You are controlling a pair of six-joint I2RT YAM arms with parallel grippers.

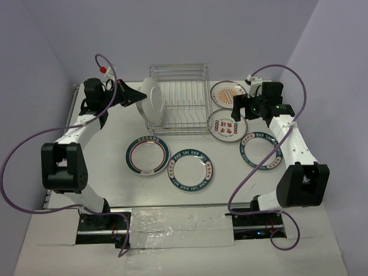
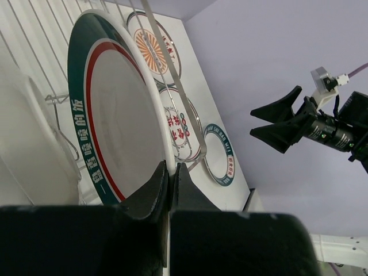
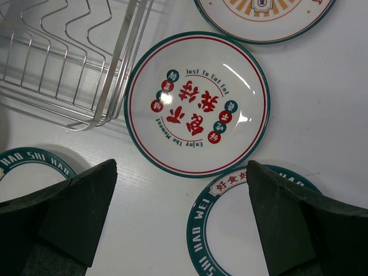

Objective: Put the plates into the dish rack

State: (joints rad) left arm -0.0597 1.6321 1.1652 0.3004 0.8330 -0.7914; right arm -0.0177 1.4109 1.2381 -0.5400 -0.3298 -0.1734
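Observation:
My left gripper (image 1: 140,96) is shut on the rim of a white plate (image 1: 151,98) with a teal lettered rim and a red ring (image 2: 115,115). It holds the plate upright at the left end of the silver wire dish rack (image 1: 179,121). In the left wrist view the fingertips (image 2: 170,172) pinch the plate's edge. A second plate's plain white surface (image 2: 29,144) stands just beside it among the rack wires. My right gripper (image 1: 238,107) is open and empty above a plate with red characters (image 3: 198,103), right of the rack (image 3: 69,57); its fingertips (image 3: 181,218) are wide apart.
Several plates lie flat on the table: a red-ringed one (image 1: 148,156), a teal-rimmed one (image 1: 192,172), another teal-rimmed one (image 1: 262,150) and an orange-centred one (image 1: 228,92). The table's back edge and the walls stand close behind the rack.

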